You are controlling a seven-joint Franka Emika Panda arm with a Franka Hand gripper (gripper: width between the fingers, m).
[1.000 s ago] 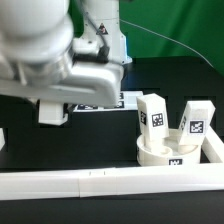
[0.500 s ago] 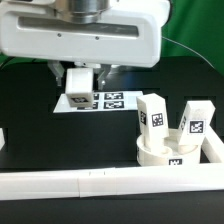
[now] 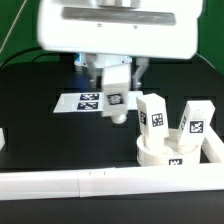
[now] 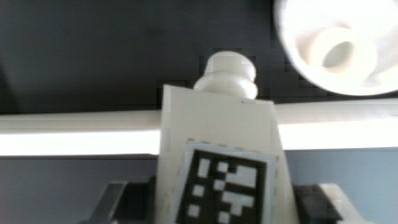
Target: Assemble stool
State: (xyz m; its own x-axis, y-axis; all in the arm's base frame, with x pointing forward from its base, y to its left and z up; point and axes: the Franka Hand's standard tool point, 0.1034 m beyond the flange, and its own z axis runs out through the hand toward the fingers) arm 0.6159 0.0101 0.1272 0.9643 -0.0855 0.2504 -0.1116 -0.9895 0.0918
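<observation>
Fingers of the gripper [image 3: 114, 97] are clamped on a leg [image 3: 116, 103] in the air near the seat [image 3: 168, 152] — it should go down straight and slow into a free hole.

seat disc [image 4: 343, 45] cropped, hand [image 3: 115, 88] fingers visible

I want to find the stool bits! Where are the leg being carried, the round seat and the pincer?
carried leg [image 3: 117, 101], exterior view, tagged face.
round seat [image 3: 160, 154], exterior view, front rim.
pincer [image 3: 116, 80], exterior view, between its fingertips.
</observation>
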